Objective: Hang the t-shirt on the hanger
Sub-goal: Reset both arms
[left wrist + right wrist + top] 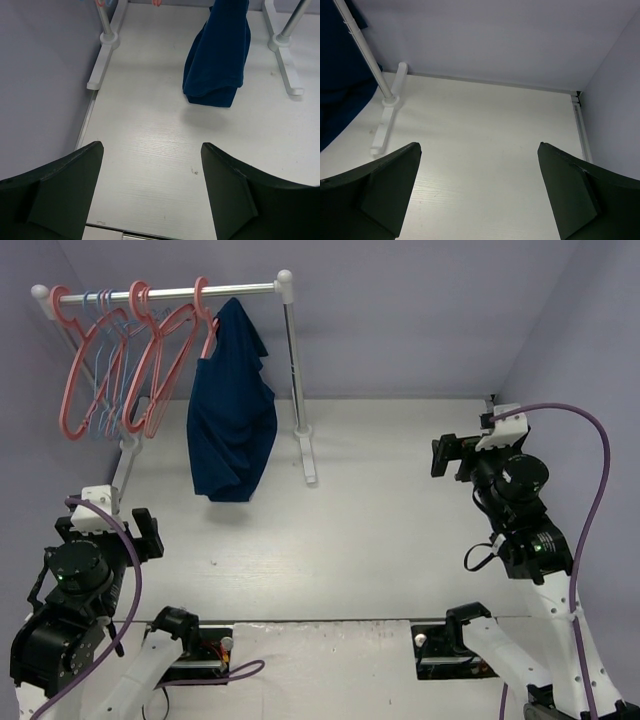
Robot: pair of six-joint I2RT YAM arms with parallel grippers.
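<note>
Fabric of the t-shirt [232, 410] is hanging, from above, off the rail [240, 288] near the table's [400, 520] far-left corner, seemingly on the hanger [204, 292]. Left wrist: left gripper [150, 150] is hovering spread. Right wrist: right gripper [479, 147] is hovering spread near the right edge.

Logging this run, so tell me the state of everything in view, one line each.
t-shirt: hanging at the rail's right end, bunched.
pink hangers: hooked on the rail.
light-blue hangers: hooked on the rail, bare.
left pincer: open, empty.
right pincer: open, empty.
</note>
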